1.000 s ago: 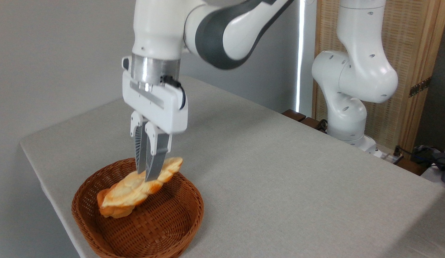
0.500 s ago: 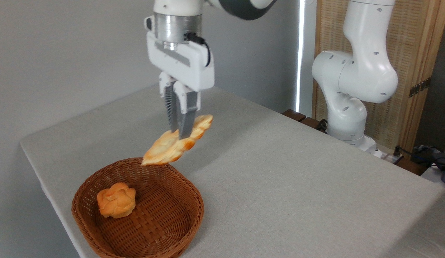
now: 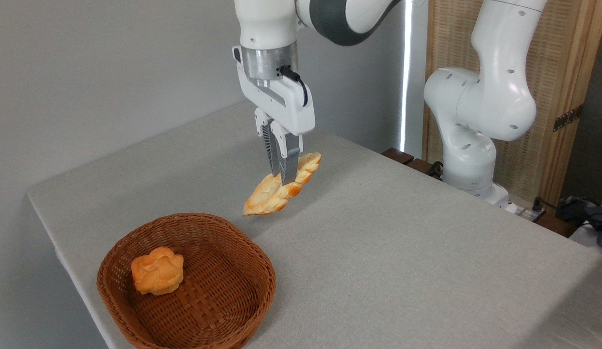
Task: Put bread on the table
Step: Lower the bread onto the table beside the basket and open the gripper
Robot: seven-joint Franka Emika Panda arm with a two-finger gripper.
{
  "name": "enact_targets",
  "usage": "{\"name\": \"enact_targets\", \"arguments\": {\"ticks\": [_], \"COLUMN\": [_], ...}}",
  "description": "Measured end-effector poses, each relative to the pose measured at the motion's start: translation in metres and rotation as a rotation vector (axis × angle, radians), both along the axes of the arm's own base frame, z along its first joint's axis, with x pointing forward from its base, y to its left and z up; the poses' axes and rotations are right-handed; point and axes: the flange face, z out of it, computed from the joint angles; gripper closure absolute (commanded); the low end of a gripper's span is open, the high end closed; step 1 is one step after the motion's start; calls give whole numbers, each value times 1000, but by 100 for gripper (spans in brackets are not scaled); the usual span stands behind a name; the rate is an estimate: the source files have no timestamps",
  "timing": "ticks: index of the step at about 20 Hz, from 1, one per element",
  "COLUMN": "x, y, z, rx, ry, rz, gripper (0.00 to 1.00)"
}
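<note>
Camera view: the gripper (image 3: 283, 178) has its fingers pinched on the middle of the bread (image 3: 281, 186), which hangs tilted in the air above the table (image 3: 402, 252), beyond and to the right of the basket (image 3: 218, 310). A small bun (image 3: 157, 270) sits in the basket. I judge the loaf light and fairly stiff; a mid-length hold suits it.

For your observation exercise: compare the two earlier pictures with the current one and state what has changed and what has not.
The gripper, shut on the braided loaf, lifted it out of the wicker basket and carried it rightward and farther back; it now hangs tilted above the table. The round bun the loaf had hidden now shows. Basket and bun stayed put.
</note>
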Motion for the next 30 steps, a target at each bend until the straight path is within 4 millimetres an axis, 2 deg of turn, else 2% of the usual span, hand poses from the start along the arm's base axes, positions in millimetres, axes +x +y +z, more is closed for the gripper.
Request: {"name": "enact_targets", "arguments": {"ticks": [1,2,3,9,14,16,30], "x": [0,0,0,2,4,6,10], "y": [-2,-4,-6,-7,-10,-11,-12], "z": [-2,-4,-6,-11,-11,-10,-15], "rx": [0,0,0,2,-36,-48,-50], "ry": [4,11,15,26,21,9,13], "rz": [2,7,11,11,58,82,104], "gripper": [52,41,37,18,11,1,0]}}
